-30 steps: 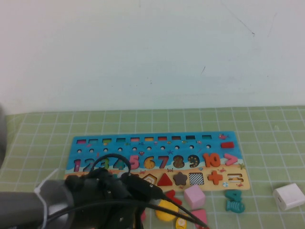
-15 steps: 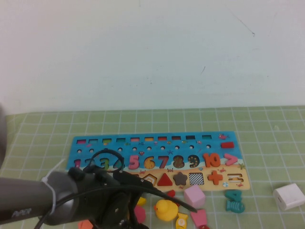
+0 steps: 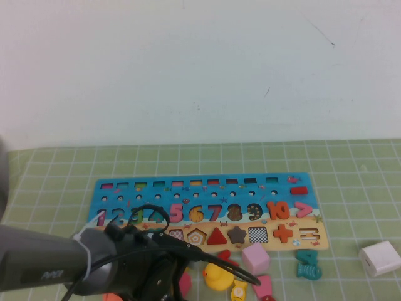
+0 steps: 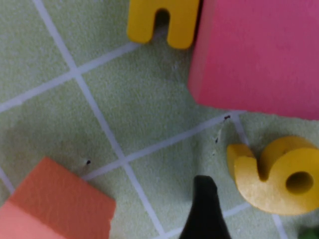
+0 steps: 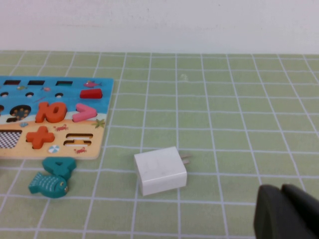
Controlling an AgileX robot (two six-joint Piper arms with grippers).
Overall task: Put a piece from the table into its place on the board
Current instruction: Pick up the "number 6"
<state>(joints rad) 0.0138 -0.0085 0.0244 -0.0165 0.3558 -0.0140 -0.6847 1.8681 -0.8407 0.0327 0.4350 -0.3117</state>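
The piece, a flat yellow "6" [image 4: 279, 177], lies on the green gridded table [image 4: 149, 114]. My left gripper [image 4: 241, 216] hovers low over it, open. Only one black fingertip [image 4: 204, 206] shows, a small gap away from the piece's side and not touching it. In the high view my left arm [image 3: 119, 266] covers the piece, just in front of the board [image 3: 207, 210], whose "6" place [image 3: 196, 214] shows between the pink 5 and 7. My right gripper [image 5: 283, 211] rests shut and empty over the table at the right, near a white charger [image 5: 160, 170].
Round the piece lie a pink block [image 4: 259, 55], a chunky yellow block [image 4: 162, 20] and an orange block [image 4: 50, 201]. In front of the board sit a yellow duck [image 3: 217, 276], a pale pink cube [image 3: 255, 258], a teal fish [image 3: 308, 264] and the white charger [image 3: 380, 258].
My left arm has drawn back toward the table's near edge and sunk lower. The board's shape row and the duck, partly covered before, now show.
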